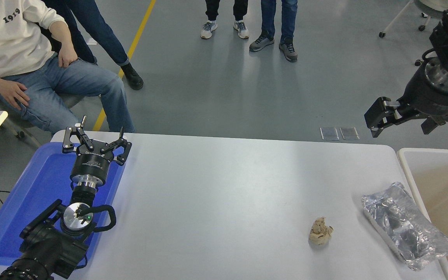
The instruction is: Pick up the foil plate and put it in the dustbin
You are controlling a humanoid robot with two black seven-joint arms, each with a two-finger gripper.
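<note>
The foil plate (406,224) lies on the white table (224,194) at its right edge, next to the dustbin (441,186), whose off-white rim and tan inside show at the right border. My right gripper (379,122) hangs high above the table's far right corner, well above and behind the foil plate, and holds nothing; its fingers point down. My left gripper (96,140) is parked open over the blue tray at the lower left.
A flat blue tray (21,217) lies at the table's left end. A small beige wadded lump (320,231) sits left of the foil plate. A seated person (33,66) is at the far left; other people's legs stand beyond the table.
</note>
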